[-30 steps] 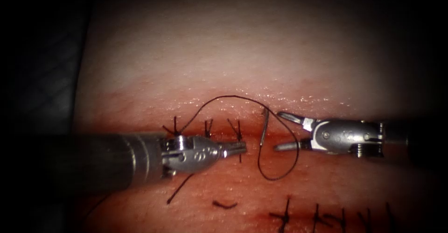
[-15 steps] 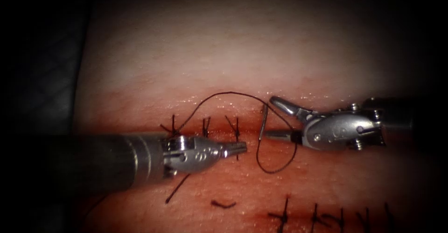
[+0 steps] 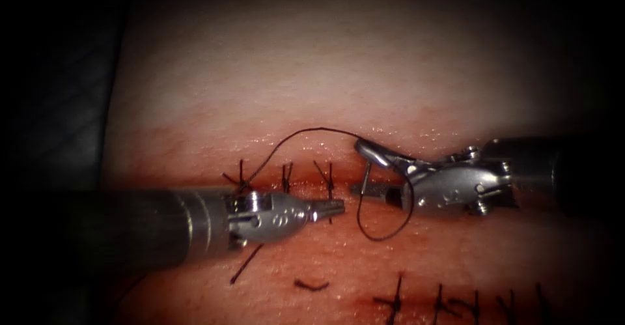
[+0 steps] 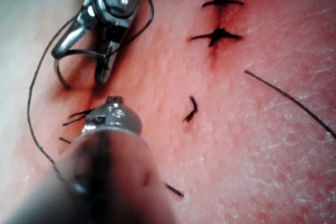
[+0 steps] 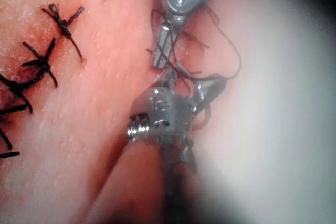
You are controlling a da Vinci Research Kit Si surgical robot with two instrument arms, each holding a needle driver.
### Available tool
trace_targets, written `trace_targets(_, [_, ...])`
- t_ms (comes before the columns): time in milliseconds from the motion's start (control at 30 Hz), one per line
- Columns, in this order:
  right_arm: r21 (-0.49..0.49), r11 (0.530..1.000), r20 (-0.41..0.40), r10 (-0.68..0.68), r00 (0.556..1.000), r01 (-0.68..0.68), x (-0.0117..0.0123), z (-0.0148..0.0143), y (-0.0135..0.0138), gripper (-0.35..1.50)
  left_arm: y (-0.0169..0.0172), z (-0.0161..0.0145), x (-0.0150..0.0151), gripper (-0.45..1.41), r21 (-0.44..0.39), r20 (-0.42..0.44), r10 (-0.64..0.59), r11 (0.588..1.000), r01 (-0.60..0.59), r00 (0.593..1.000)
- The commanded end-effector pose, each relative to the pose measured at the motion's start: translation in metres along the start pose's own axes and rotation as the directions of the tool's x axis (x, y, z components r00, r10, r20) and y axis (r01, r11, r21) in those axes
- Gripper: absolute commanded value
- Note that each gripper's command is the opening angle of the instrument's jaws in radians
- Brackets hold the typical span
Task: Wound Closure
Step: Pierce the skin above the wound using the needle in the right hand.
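The curved needle [image 3: 367,174] stands upright at the cut [image 3: 306,183], just right of the last stitch, its lower end apparently in the tissue [image 3: 325,77]. My right tool [image 3: 358,167] comes in from the right with its jaws open, one above and one below the needle, not closed on it. In the left wrist view the same open tool [image 4: 79,64] straddles the needle [image 4: 59,72]. My left tool [image 3: 335,206] lies left of the needle, jaws shut and holding nothing. Dark thread [image 3: 312,131] arcs from the needle to the leftmost stitch and loops below the right tool.
Three tied stitches [image 3: 286,178] cross the cut above the left tool. A second row of stitches [image 3: 397,299] runs along the lower right. Cut thread ends [image 3: 312,284] lie on the tissue below the left tool. Red fluid stains the tissue around the cut.
My right tool has moved left and slightly up, and its open jaws now straddle the needle. The left tool and the needle have stayed put.
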Motion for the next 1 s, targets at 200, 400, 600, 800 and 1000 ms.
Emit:
trace_targets(200, [0.025,0.999,0.005,-0.022,1.000,0.021,-0.0008,0.0014,0.0003,1.19,0.0000,0.0007,0.0000,-0.43,0.000,-0.001,0.001,1.000,-0.001,1.000])
trace_targets(400, [0.088,0.995,-0.006,-0.038,0.999,0.038,-0.0017,0.0018,-0.0001,0.15,0.0000,0.0007,0.0000,-0.43,0.000,-0.001,0.001,1.000,-0.001,1.000])
trace_targets(600, [0.135,0.989,-0.002,-0.065,0.998,0.064,-0.0024,0.0020,0.0002,-0.35,0.0002,0.0005,0.0002,-0.43,0.001,0.001,0.000,1.000,0.000,1.000])
trace_targets(800, [0.186,0.983,-0.028,-0.006,1.000,0.011,-0.0035,0.0023,0.0003,-0.35,0.0003,0.0005,0.0003,-0.43,-0.002,-0.002,-0.001,1.000,0.001,1.000])
trace_targets(1000, [0.321,0.945,-0.132,0.108,0.985,-0.060,-0.0054,0.0016,0.0010,-0.35,0.0003,0.0006,0.0005,-0.43,-0.003,-0.004,-0.003,1.000,0.003,1.000])
